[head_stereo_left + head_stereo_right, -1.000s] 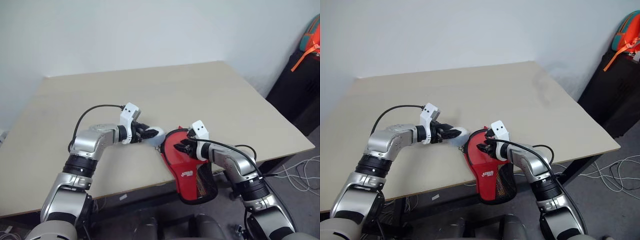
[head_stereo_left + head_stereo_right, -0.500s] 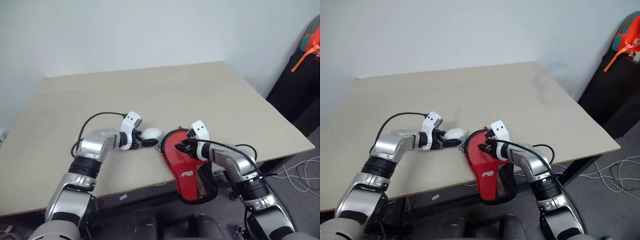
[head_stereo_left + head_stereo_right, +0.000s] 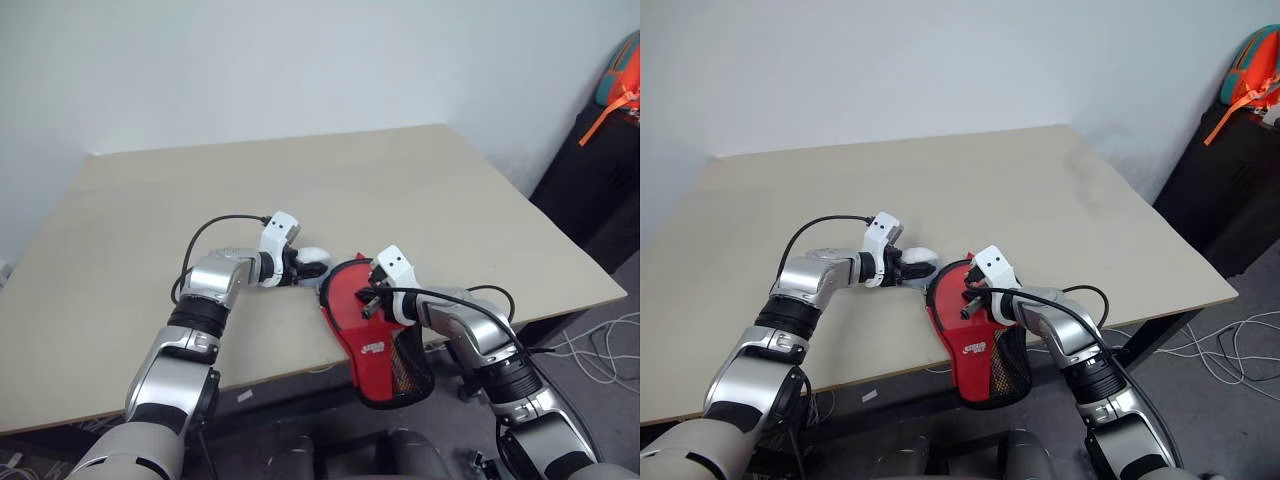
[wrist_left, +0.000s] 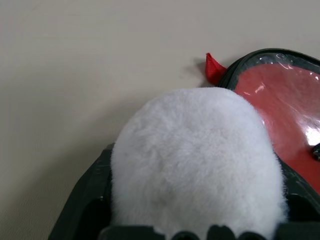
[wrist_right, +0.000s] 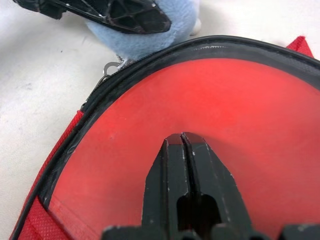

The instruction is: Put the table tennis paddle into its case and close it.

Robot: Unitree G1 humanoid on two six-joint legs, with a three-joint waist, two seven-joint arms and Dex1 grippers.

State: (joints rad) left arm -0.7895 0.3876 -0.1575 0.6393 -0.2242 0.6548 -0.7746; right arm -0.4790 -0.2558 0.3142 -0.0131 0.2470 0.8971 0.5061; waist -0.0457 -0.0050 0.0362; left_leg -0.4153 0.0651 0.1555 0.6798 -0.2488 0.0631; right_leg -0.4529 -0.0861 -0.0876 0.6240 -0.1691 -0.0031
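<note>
Red and black, the case [image 3: 372, 330] lies at the lower middle of the head views, its round end on the beige bench [image 3: 330, 190] and its narrow mesh end hanging past the bench's near edge. A clear panel covers the round red face, a small white logo sits lower down, and a black zip trim runs round the rim; a red tab [image 4: 214, 68] sticks out at the rim in the left wrist view. Whether the table tennis paddle is inside cannot be made out through the panel.

Over the case's round face the right gripper [image 5: 182, 140] hovers with its two black fingers pressed together tip to tip, nothing between them; whether the tips touch the panel cannot be told. In the head views it sits just right of centre [image 3: 975, 300].

Just left of the case's top rim, the left gripper [image 3: 300, 270] has its fingers spread around a small fluffy pale plush toy [image 4: 197, 160], which looks white in the left wrist view and pale blue in the right wrist view [image 5: 150, 35]. The toy rests on the bench against the case's trim, near a small metal zip pull [image 5: 109, 67].

At the far right of the head views stands a dark object with an orange and teal bag [image 3: 620, 85], and cables [image 3: 600, 350] lie on the floor.
</note>
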